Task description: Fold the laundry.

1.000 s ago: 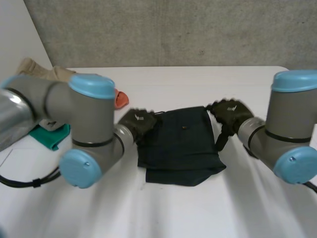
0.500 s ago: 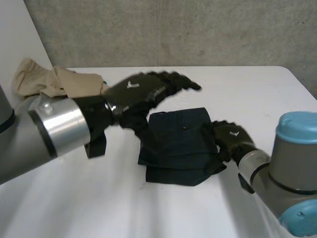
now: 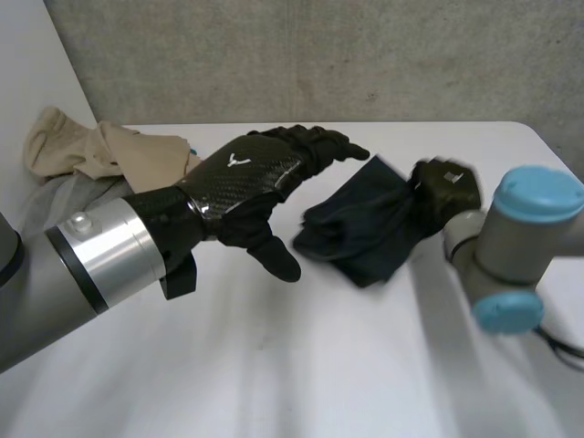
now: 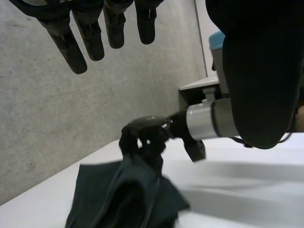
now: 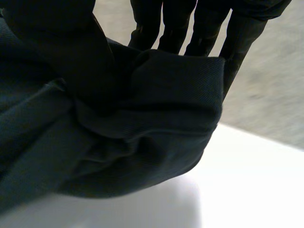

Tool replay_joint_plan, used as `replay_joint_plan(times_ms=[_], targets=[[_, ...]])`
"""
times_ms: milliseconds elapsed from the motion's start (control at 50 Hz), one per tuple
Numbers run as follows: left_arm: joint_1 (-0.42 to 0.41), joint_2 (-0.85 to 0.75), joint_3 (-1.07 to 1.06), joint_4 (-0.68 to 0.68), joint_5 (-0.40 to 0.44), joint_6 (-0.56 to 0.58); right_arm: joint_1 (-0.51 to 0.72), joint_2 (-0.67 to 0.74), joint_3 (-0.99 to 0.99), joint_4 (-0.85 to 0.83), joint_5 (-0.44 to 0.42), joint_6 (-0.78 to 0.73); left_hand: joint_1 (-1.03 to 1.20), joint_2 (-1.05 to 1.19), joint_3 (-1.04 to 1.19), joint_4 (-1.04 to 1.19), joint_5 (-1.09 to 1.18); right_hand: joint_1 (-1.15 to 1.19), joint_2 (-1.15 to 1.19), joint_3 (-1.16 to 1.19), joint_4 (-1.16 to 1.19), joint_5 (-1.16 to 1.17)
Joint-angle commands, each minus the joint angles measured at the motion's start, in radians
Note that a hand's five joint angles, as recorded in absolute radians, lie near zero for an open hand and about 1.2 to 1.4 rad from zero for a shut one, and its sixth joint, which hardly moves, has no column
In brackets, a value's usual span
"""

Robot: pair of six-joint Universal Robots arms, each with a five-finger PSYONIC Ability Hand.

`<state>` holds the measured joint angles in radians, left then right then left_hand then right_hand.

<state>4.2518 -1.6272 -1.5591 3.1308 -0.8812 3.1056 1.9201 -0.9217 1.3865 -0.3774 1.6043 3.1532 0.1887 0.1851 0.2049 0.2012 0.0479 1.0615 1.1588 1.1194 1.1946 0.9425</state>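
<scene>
My right hand is shut on a dark navy garment, which hangs bunched from it just above the white table, right of centre. In the right wrist view its thumb and fingers pinch a thick fold of the garment. My left hand hovers open above the table, left of the garment and apart from it, holding nothing. In the left wrist view the left hand's straight fingers point toward the right hand, which holds up the crumpled garment.
A pile of beige clothes lies at the table's back left corner. A grey concrete wall runs behind the table. The table's right edge is close beside my right arm.
The right hand has closed on the garment's right side and lifted it from its flat fold into a bunch. The left hand has left the garment's left edge and risen above the table.
</scene>
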Motion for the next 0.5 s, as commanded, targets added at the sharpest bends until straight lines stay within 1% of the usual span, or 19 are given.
replay_joint_plan(times_ms=[20,140,180,260,320,440,460,480,500], targets=[[0.010,0.012,0.014,0.005,-0.005,-0.042,-0.183,0.211,-0.396,0.077,0.038,-0.062,-0.014,-0.011,-0.030,-0.027,-0.048,0.335,0.238,0.277,0.202,0.279],[0.000,0.020,0.022,0.014,-0.012,-0.056,-0.283,0.401,-0.717,0.149,0.075,-0.099,-0.014,-0.011,-0.030,-0.027,-0.048,0.335,0.238,0.277,0.202,0.279],[-0.006,0.021,0.021,0.015,-0.015,-0.058,-0.315,0.478,-0.843,0.193,0.077,-0.104,-0.014,-0.011,-0.030,-0.027,-0.048,0.335,0.238,0.277,0.202,0.279],[-0.007,0.020,0.022,0.020,-0.019,-0.058,-0.357,0.588,-1.028,0.259,0.066,-0.107,-0.014,-0.011,-0.030,-0.027,-0.048,0.335,0.238,0.277,0.202,0.279],[-0.012,0.015,0.025,0.029,-0.024,-0.058,-0.381,0.647,-1.116,0.288,0.057,-0.101,-0.014,-0.011,-0.030,-0.027,-0.048,0.335,0.238,0.277,0.202,0.279],[-0.021,-0.002,0.039,0.034,-0.038,-0.058,-0.408,0.670,-1.135,0.296,0.036,-0.101,-0.014,-0.011,-0.030,-0.027,-0.048,0.335,0.238,0.277,0.202,0.279],[-0.026,-0.006,0.044,0.032,-0.039,-0.058,-0.411,0.667,-1.132,0.301,0.036,-0.101,-0.014,-0.011,-0.030,-0.027,-0.048,0.169,0.071,0.111,0.036,0.113],[-0.027,-0.008,0.045,0.031,-0.041,-0.058,-0.415,0.658,-1.123,0.317,0.039,-0.102,-0.014,-0.011,-0.030,-0.027,-0.048,-0.887,-0.984,-0.945,-1.020,-0.943],[-0.029,-0.010,0.045,0.031,-0.041,-0.058,-0.418,0.652,-1.118,0.327,0.040,-0.102,-0.014,-0.011,-0.030,-0.027,-0.048,-0.887,-0.984,-0.945,-1.020,-0.943]])
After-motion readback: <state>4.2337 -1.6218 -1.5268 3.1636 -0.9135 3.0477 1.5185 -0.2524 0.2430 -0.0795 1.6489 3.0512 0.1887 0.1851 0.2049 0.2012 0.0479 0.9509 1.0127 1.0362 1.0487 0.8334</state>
